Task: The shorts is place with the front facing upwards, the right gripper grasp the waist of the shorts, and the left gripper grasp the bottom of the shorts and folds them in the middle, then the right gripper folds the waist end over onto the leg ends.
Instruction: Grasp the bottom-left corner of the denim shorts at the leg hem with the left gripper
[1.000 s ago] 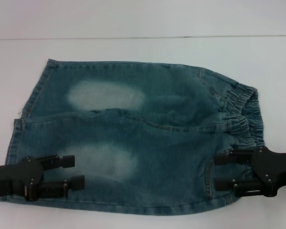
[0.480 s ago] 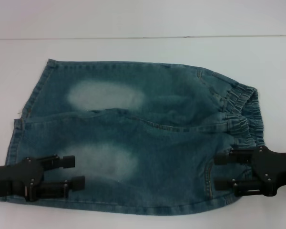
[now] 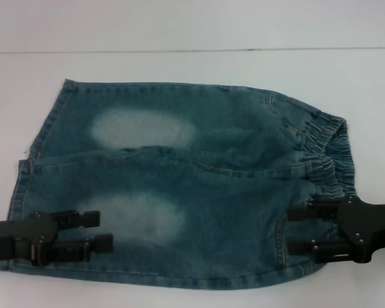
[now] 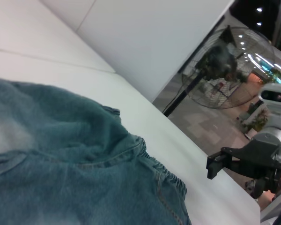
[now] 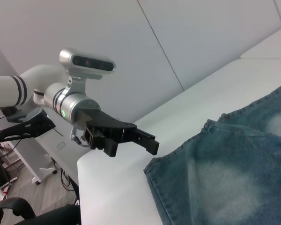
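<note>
Shorts flat on a white table, front up, both grippers hovering at the near edge.

Head view: the long axis runs side to side, the waist pointing to the right and the hems to the left. The left gripper lies over the near leg by the hems, fingers parted, gripping nothing. The right gripper lies over the near corner by the waist, fingers likewise spread and empty.
Left wrist view: the denim spreads toward the gathered waist, with the right gripper beyond the table edge.
Right wrist view: the hem corner sits near the table edge, the left gripper just above it, released.
</note>
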### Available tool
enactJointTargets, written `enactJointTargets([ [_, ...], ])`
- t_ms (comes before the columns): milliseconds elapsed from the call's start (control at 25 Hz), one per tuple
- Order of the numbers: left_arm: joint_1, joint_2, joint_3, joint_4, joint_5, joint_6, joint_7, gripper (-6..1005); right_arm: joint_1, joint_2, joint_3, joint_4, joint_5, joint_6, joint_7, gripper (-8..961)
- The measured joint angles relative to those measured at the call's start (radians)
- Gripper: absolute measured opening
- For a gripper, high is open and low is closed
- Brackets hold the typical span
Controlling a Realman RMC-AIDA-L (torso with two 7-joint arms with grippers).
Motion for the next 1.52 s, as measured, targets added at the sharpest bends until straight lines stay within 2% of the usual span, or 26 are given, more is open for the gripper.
enactJointTargets([
  [200, -0.009, 0.012, -0.004, 0.089, 0.034, 0.041, -0.146, 903, 0.001, 0.0, 0.001, 0.0, 0.0, 0.001, 0.001, 762],
  [440, -0.032, 0.058, -0.023, 0.157, 0.086, 0.057, -0.373, 904, 0.01, 0.0, 0.011, 0.0, 0.001, 0.001, 0.001, 760],
  [720, -0.081, 0.095, -0.097, 0.166, 0.268, 0.032, -0.518, 903, 0.011, 0.003, 0.016, 0.0, 0.001, 0.003, -0.008, 758],
  [960, -0.112, 0.106, -0.1, 0.166, 0.362, 0.013, -0.608, 904, 0.021, 0.004, 0.016, 0.0, -0.001, 0.003, -0.012, 756],
  [1200, -0.127, 0.111, -0.096, 0.164, 0.456, -0.03, -0.617, 904, 0.024, 0.014, 0.01, 0.0, -0.004, 0.022, -0.032, 754],
  [1520, -0.134, 0.112, -0.092, 0.158, 0.527, -0.079, -0.618, 903, 0.022, 0.014, 0.009, 0.0, -0.006, 0.027, -0.032, 752],
])
